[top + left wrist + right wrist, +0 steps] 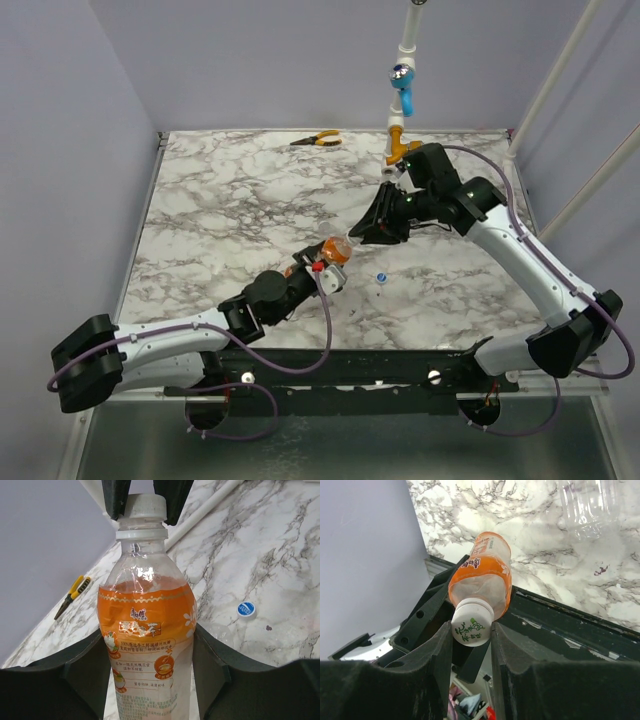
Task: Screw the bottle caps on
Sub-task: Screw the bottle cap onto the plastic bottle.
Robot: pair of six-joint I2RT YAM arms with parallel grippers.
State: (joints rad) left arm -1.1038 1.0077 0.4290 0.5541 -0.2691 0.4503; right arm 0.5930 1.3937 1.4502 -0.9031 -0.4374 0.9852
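The bottle (337,249), clear and empty with an orange label, is held above the table between both arms. My left gripper (322,270) is shut on its body (147,630), a finger on each side. The whitish cap (145,507) sits on the bottle's neck. My right gripper (366,233) is shut on this cap (471,622), its fingers (116,497) touching both sides of it. The blue cap (381,277) lies loose on the marble table, also seen in the left wrist view (246,609).
Orange-handled pliers (316,140) lie at the far edge of the table. A white pipe with a blue valve handle (402,85) and an orange one (400,148) stands at the back. A clear empty bottle (585,505) lies on the table.
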